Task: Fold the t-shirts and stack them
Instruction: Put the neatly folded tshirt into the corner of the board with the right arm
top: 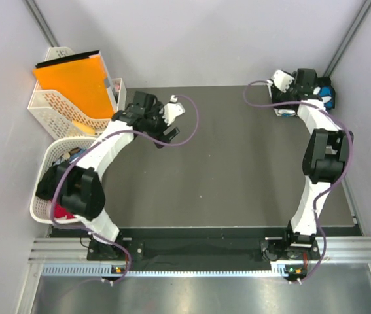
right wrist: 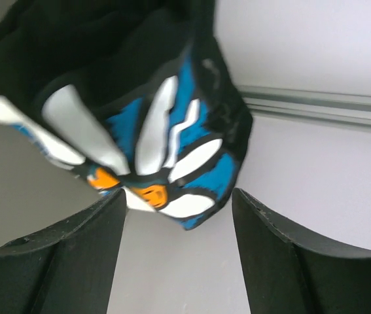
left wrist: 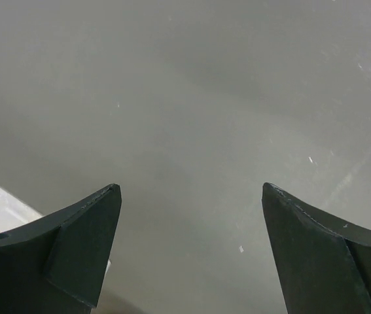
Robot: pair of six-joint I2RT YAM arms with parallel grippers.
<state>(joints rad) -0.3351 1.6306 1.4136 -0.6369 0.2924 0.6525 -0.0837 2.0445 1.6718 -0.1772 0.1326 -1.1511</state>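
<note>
- Top view: the table (top: 237,170) has a dark, matte, flat top, bare across its middle between the 2 arms.
- 1 shirt (top: 328,97), black with blue showing, sits bunched at the far right corner, against the wall.
- The right gripper (top: 309,88) is right beside that shirt; its jaws cannot be read from up here.
- The left gripper (top: 174,110) hangs over the far left part of the table, well apart from the shirt.
- 2 white lattice baskets stand along the left edge. The far basket (top: 46,104) holds a flat orange folder (top: 74,78), tilted on end.
- The near basket (top: 40,204) overhangs the table's left edge and holds dark items and some red cloth (top: 64,212).
- Left wrist view: the left gripper (left wrist: 192,196) has its jaws spread wide with nothing between them.
- Its black fingers (left wrist: 74,248) are smooth and wedge-shaped, over plain grey surface with a few pale specks. A white strip cuts the lower left corner.
- Right wrist view: the right gripper (right wrist: 177,196) has its jaws spread, pinching nothing.
- The shirt (right wrist: 139,98) is soft black cloth, crumpled, with a flower print of white petals on blue and small orange marks.
- The print's lowest fold reaches down just between the fingertips (right wrist: 110,206); whether it touches them cannot be told.
- Right of the shirt are pale walls with a metal rail up the corner where they meet.
</note>
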